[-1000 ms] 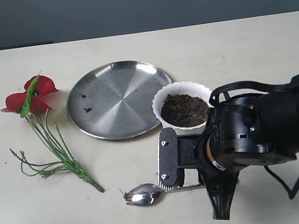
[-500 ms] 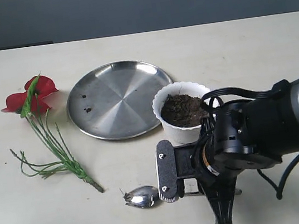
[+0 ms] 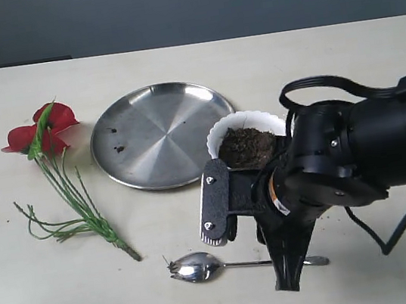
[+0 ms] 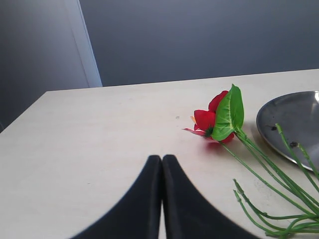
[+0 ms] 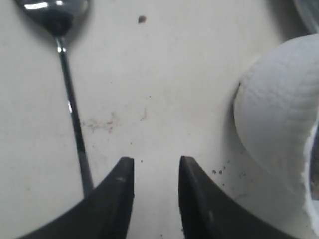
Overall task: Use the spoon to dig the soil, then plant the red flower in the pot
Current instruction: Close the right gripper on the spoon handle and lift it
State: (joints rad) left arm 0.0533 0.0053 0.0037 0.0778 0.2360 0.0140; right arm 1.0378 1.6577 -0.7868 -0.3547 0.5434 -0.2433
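Note:
The spoon (image 3: 195,266) lies flat on the table, its thin handle (image 5: 70,99) running along the outside of one finger. My right gripper (image 3: 238,234) (image 5: 155,164) hangs open over bare table between spoon and pot, with nothing between its fingers. The white pot (image 3: 219,134) (image 5: 279,134) holds dark soil (image 3: 246,145) and is partly hidden by the right arm. The red flower (image 3: 43,130) (image 4: 214,119) lies at the left with its green stems (image 3: 77,205) spread toward the front. My left gripper (image 4: 161,158) is shut and empty, short of the flower, and is out of the exterior view.
A round steel plate (image 3: 158,136) (image 4: 294,124) sits between flower and pot, with a few soil crumbs (image 3: 117,148) on it. Soil specks (image 5: 217,172) dot the table beside the pot. The right arm's bulk and cable (image 3: 388,162) cover the table's right front.
My right gripper has lifted off the spoon's handle and shifted toward the pot. The spoon stays on the table, more of its handle now uncovered. Flower, plate and pot have not moved.

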